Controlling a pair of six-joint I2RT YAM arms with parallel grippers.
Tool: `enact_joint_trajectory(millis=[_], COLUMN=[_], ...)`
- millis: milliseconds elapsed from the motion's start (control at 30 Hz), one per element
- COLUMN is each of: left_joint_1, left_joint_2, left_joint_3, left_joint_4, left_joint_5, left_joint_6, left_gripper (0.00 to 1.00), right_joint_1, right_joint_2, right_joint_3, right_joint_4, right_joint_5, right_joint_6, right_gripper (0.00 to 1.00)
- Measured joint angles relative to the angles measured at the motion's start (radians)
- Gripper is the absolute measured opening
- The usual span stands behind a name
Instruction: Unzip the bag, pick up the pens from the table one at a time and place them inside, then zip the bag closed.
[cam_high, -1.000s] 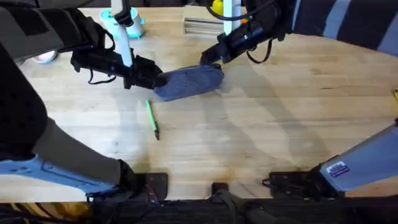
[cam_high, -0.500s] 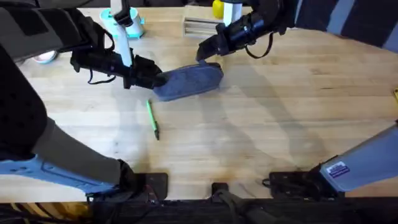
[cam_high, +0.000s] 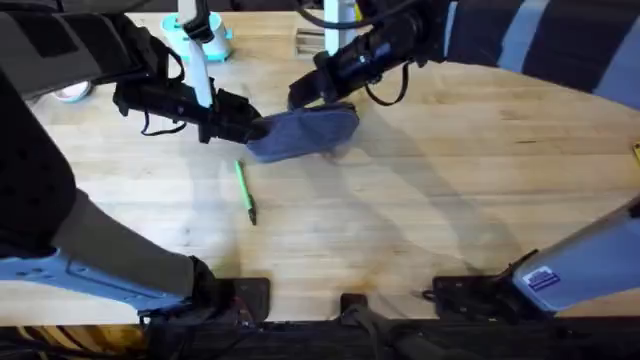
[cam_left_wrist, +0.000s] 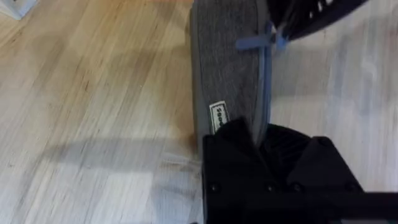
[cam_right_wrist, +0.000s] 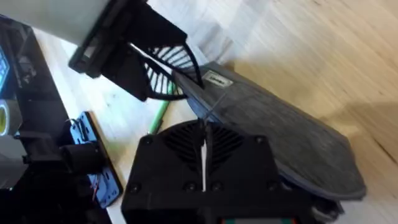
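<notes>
The grey-blue bag (cam_high: 310, 130) is held up above the table (cam_high: 450, 200) left of centre. My left gripper (cam_high: 255, 127) is shut on its left end; in the left wrist view its fingers (cam_left_wrist: 233, 134) clamp the bag (cam_left_wrist: 227, 74) beside a white label. My right gripper (cam_high: 298, 97) hovers over the bag's far edge, shut on the blue zipper pull (cam_left_wrist: 255, 42), which stretches toward it. The right wrist view shows its fingers (cam_right_wrist: 186, 146) pressed together above the bag (cam_right_wrist: 280, 124). A green pen (cam_high: 245, 190) with a dark tip lies on the wood just in front of the bag, seen again as the pen (cam_right_wrist: 160, 115).
A teal toy toaster (cam_high: 215, 42) and a wooden slatted rack (cam_high: 320, 42) stand at the back of the table. A small white object (cam_high: 70, 92) sits at the far left. Bare wood stretches across the table's right half and front.
My right gripper has travelled leftward along the bag's far edge, from the right end to about the middle. The left gripper, bag and pen have stayed put.
</notes>
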Motion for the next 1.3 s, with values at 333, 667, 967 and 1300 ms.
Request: enact_joint_trajectory(millis=[333,667,967,1300], left_joint_1=[0.01,0.01,0.01,0.008], left_joint_2=[0.0,0.0,0.0,0.0], left_joint_3=[0.0,0.0,0.0,0.0], left_joint_4=[0.0,-0.001,-0.002,0.002], left_joint_5=[-0.004,-0.003,-0.003,-0.003], left_joint_6=[0.0,0.0,0.0,0.0], left_gripper=[0.042,0.042,0.042,0.042], right_joint_1=[0.088,0.154,0.161,0.132], right_joint_2=[0.045,0.076,0.076,0.049], right_joint_3=[0.0,0.002,0.025,0.169], right_joint_4=[0.218,0.278,0.257,-0.052], right_joint_5=[0.041,0.045,0.072,0.075], right_joint_6=[0.138,0.228,0.218,0.027], right_gripper=[0.03,0.03,0.03,0.73])
